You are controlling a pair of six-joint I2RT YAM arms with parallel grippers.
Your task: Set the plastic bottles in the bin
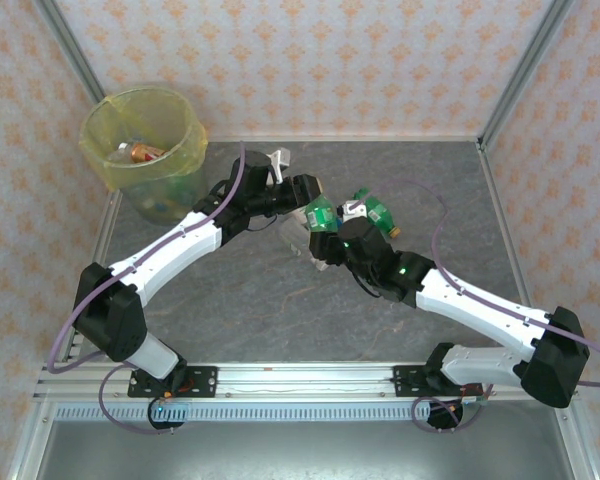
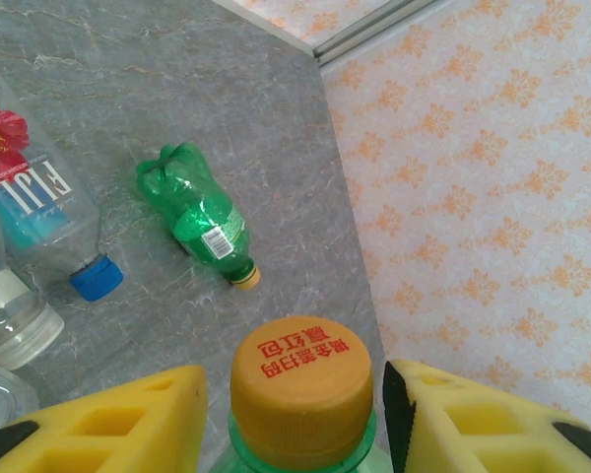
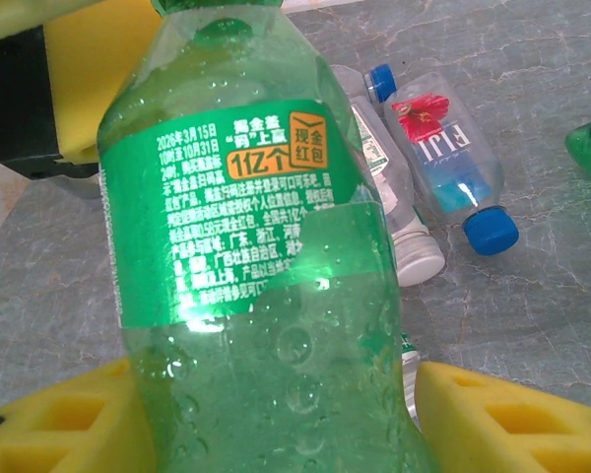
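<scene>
Green and beaded with droplets, the held bottle (image 3: 256, 246) stands upright before the right wrist camera. The right tool (image 3: 276, 404) is clamped on its lower body, a yellow finger (image 3: 59, 419) pressed to each side. The left tool (image 2: 295, 404) sits at the top of the same bottle, its fingers (image 2: 108, 419) apart on either side of the orange-yellow cap (image 2: 301, 389), with a gap showing on both sides.

Just right of the held bottle in the top view, a loose green bottle (image 2: 197, 212) lies on its side on the tabletop (image 1: 280, 300), with its yellow cap toward the arm bases. Just beside the held bottle on the other side lie a Fiji bottle (image 2: 30, 207) with a blue cap and a white-capped bottle (image 2: 10, 320), both clear.

The bin (image 1: 192, 128) stands well apart from the held bottle, at the far left corner of the tabletop. Bottles lie inside it, among them an orange-red one (image 1: 140, 152).
</scene>
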